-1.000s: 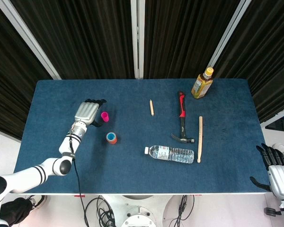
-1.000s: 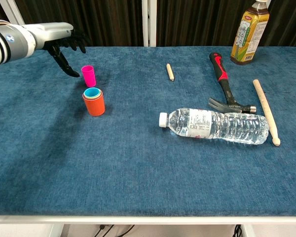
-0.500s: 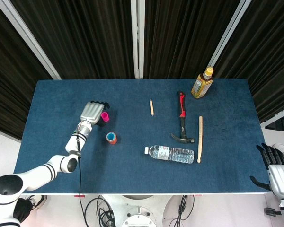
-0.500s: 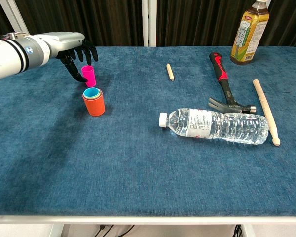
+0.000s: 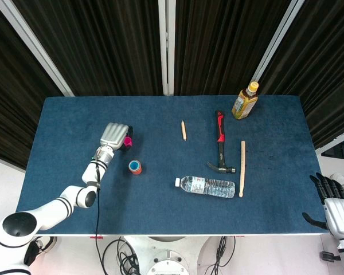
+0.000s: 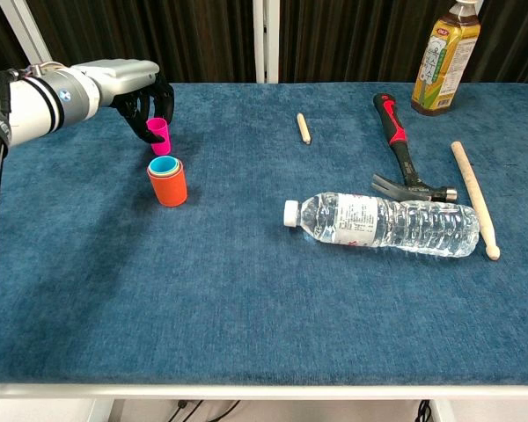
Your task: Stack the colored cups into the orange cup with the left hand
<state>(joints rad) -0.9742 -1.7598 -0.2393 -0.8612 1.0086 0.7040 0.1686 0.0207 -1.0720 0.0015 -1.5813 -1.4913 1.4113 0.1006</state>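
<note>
The small magenta plastic cup (image 6: 159, 134) is partly hidden by the left hand (image 6: 137, 86), so only its open mouth and part of its side are seen in the head view (image 5: 127, 140). It stands upright, tapered, on the blue cloth-covered table (image 6: 246, 290), just at 12 o'clock of the orange plastic cup (image 6: 168, 184), inside which a light blue cup (image 6: 165, 164) is nested. The dark fingers (image 6: 146, 110) are curled around the magenta cup; firm contact cannot be told. The right hand (image 5: 334, 201), cut off at the frame edge, is seen with fingers apart, holding nothing.

Pink cup (image 6: 160, 135), orange cup (image 6: 168, 186) with blue inside, navy tablecloth (image 6: 246, 290).
</note>
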